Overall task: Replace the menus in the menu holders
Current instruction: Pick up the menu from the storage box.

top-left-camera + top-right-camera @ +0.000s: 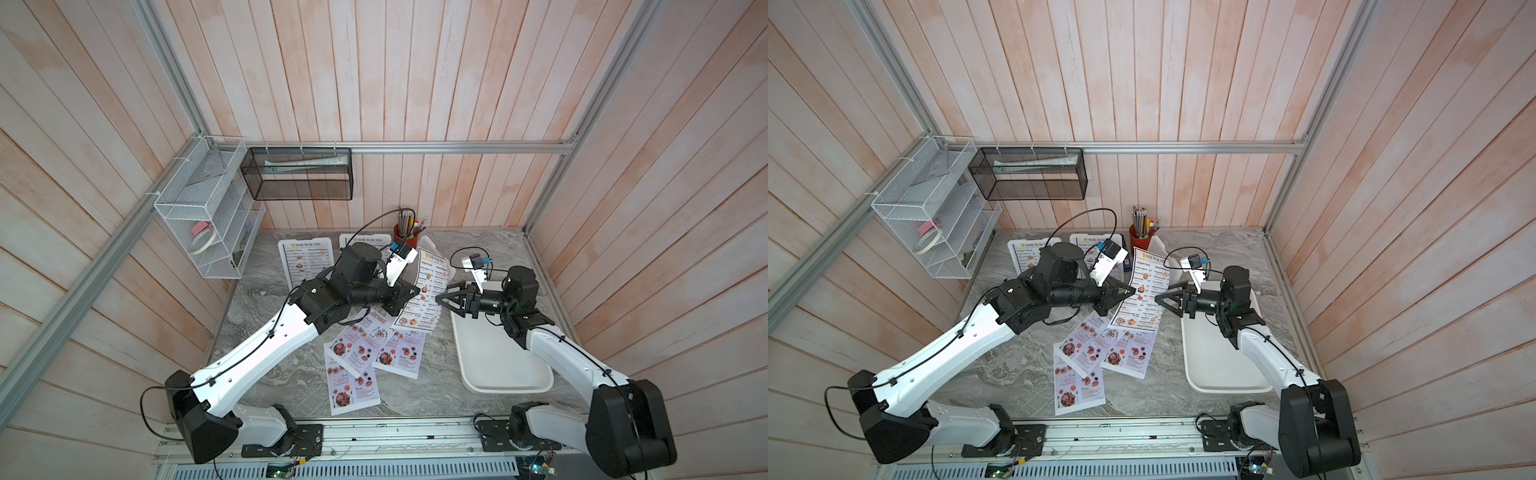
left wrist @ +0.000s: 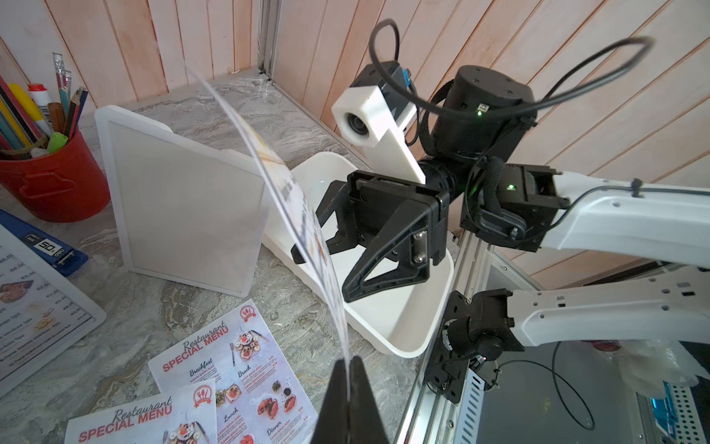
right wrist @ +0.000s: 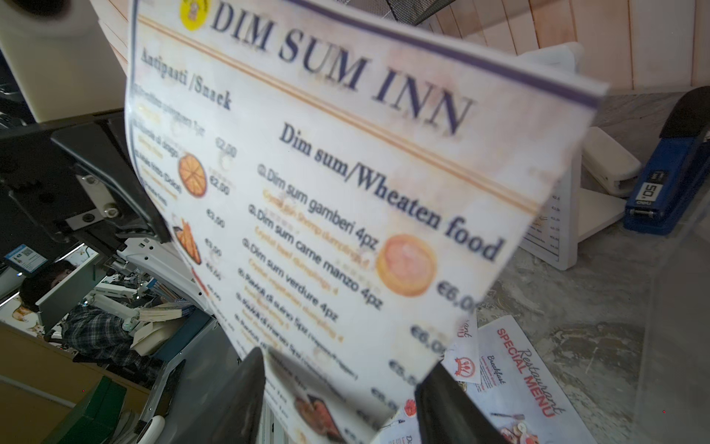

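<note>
L claw [image 2: 350,363] pinched tight on a DIM SUM INN menu [image 1: 1148,282], held up off the surface [image 1: 436,395] btw both arms (sheet curling). R claw [image 1: 1159,298] wide, tips by the sheet. Empty holder [image 2: 184,200] behind, SPECIAL MENU sheets [image 1: 374,353] lying below

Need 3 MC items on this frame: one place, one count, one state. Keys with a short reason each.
1. Where does the red pencil cup stand on the table?
A) at its rear edge
B) at its front edge
C) in its middle

2. How many SPECIAL MENU sheets lie on the table?
A) one
B) three
C) five

3. How do the jaws of the left gripper stand?
A) shut on the DIM SUM INN menu
B) wide open, empty
C) out of view

Key:
1 A, both top views show the cup against the back wall.
2 B, three overlapping sheets lie there.
3 A, the left wrist view shows them pinching the raised sheet's edge.
</note>
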Action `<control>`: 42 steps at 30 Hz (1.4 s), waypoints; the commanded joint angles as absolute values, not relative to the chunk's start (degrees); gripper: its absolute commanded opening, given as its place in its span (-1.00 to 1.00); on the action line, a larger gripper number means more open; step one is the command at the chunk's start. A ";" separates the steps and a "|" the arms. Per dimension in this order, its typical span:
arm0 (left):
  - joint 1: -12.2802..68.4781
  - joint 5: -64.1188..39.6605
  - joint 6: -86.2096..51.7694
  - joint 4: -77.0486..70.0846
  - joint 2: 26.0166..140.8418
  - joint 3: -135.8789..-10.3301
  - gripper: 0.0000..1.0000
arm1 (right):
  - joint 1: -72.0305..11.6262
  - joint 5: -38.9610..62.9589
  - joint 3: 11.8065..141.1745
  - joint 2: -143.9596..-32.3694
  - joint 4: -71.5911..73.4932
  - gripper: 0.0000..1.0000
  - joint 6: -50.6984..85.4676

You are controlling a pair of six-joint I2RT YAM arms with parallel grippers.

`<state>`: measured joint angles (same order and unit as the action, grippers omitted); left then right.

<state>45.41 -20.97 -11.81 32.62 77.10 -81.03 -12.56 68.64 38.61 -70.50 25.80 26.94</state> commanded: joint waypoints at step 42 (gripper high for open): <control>37.88 -9.84 -25.43 22.48 81.09 -76.10 0.02 | -13.96 51.75 42.41 -63.81 31.07 -1.00 44.20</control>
